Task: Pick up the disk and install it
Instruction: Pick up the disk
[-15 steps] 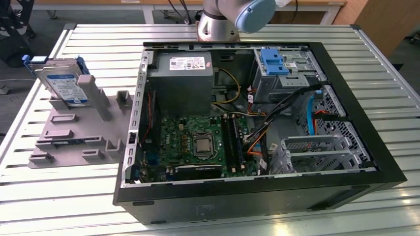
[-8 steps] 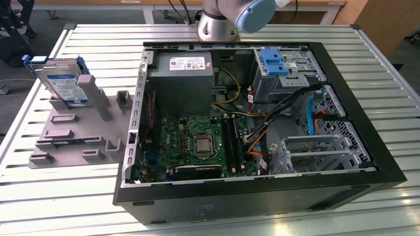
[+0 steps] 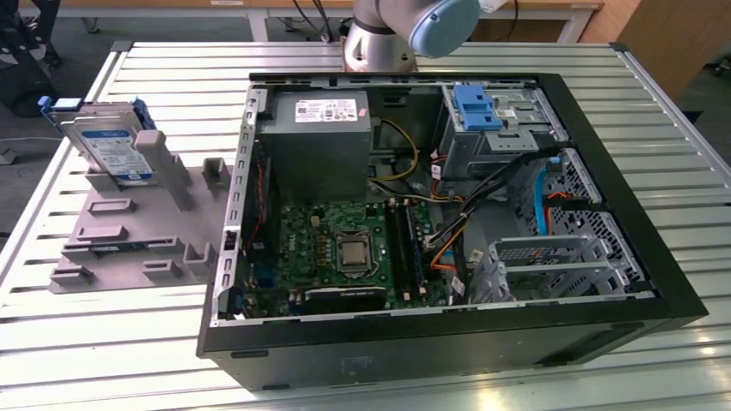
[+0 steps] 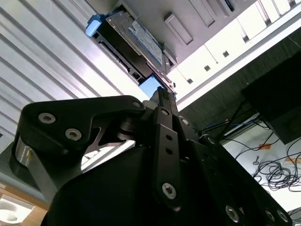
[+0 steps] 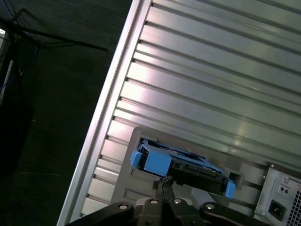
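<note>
— How far along is the job?

— Hardly begun, I'd judge. The disk [image 3: 109, 145] stands on edge in a grey holder [image 3: 126, 231] outside the computer case [image 3: 457, 347], on the exterior view's left of it. It is well apart from the drive cage [image 3: 514, 111] inside the case. Both picking up and installing are left to do.

— And the tool?

— The gripper [image 5: 162, 182] is also outside the case, close by the disk's blue bracket. In the first wrist view its fingers are pinched together with nothing between them. I can't tell whether the tips touch the bracket.

— What is everything sitting on?

— A table [image 3: 171, 68] of ribbed, shiny metal slats carries the case, which lies on its side with the open face up and its boards and wiring exposed. The holder lies flat on the same slats, just beside the case.

— And the room?

— Past the table edge on the holder's side of the case, the first wrist view shows a dark floor [image 5: 47, 94]. The second wrist view shows loose cables [image 4: 277, 169] coiled on pale ground. Beyond the case's far end in the exterior view there is a wooden desk [image 3: 286, 7].
</note>
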Robot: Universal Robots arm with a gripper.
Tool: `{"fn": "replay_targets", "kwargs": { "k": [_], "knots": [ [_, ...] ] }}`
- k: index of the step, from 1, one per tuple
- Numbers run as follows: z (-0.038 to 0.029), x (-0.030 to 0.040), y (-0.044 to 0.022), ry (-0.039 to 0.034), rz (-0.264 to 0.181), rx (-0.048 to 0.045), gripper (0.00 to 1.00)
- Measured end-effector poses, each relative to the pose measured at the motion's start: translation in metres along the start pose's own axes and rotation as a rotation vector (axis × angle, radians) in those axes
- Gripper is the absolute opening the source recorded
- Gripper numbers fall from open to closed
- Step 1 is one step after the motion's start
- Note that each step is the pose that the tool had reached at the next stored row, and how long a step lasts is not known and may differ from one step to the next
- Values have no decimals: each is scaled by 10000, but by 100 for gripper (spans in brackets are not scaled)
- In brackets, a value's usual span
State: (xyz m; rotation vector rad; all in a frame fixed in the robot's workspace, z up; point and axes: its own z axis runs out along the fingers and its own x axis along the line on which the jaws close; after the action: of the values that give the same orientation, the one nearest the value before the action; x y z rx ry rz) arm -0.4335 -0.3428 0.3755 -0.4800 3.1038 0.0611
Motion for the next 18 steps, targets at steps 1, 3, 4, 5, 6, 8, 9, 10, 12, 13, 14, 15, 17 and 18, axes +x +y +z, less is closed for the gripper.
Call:
{"fn": "replay_targets", "kwargs": {
  "k": [1, 3, 4, 5, 6, 8, 9, 10, 12, 13, 14, 15, 17, 18],
  "knots": [
    [0, 0, 0, 2, -47, 0, 11],
    [0, 0, 0, 5, -134, -1, 11],
    [0, 0, 0, 7, -183, -1, 11],
    [0, 0, 0, 9, -229, -1, 11],
    [0, 0, 0, 11, -274, -2, 11],
    [0, 0, 0, 13, -358, -2, 11],
    [0, 0, 0, 15, -403, -2, 11],
    [0, 0, 0, 17, -448, -3, 11],
    [0, 0, 0, 21, -536, -3, 11],
    [0, 0, 0, 22, -577, -3, 11],
    [0, 0, 0, 24, -616, -4, 11],
    [0, 0, 0, 25, -654, -4, 11],
    [0, 0, 0, 28, -729, -4, 11],
    [0, 0, 0, 29, -770, -5, 11]
  ]
}}
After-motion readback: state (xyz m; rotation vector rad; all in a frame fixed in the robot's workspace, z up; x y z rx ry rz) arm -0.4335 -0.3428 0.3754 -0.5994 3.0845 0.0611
